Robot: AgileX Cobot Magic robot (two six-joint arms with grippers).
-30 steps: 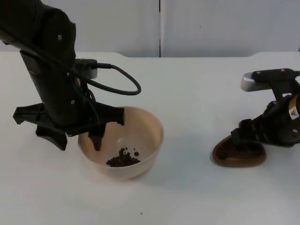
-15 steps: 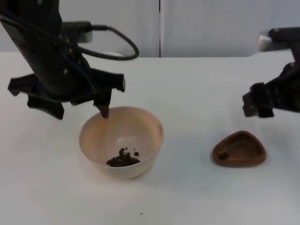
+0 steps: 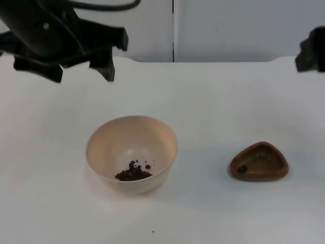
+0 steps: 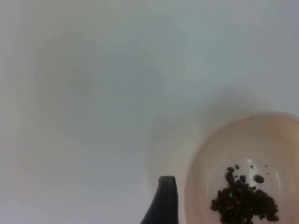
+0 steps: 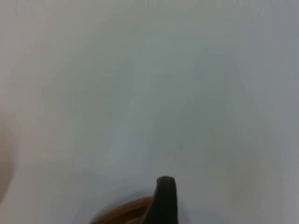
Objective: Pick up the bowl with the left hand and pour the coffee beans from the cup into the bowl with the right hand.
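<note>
A beige bowl (image 3: pixel 152 133) stands on the white table with a small heap of coffee beans (image 3: pixel 133 172) in its bottom. The left wrist view looks down on the bowl (image 4: pixel 280 140) and its beans (image 4: pixel 243 201). My left gripper (image 3: pixel 81 75) hangs open, raised well behind the bowl and holding nothing. A brown cup (image 3: pixel 259 162) rests on the table to the right, with a dark speck inside. Its rim (image 5: pixel 122 215) is in the right wrist view. My right gripper (image 3: pixel 311 53) is up at the right edge, far behind the cup.
A single stray bean (image 3: pixel 153 232) lies on the table in front of the bowl. The grey partition wall (image 3: pixel 228 28) closes off the back of the white table (image 3: pixel 213 101).
Both arms have lifted and drawn back toward the wall. The left gripper came off the bowl's rim, the right one left the cup. Bowl and cup stay put.
</note>
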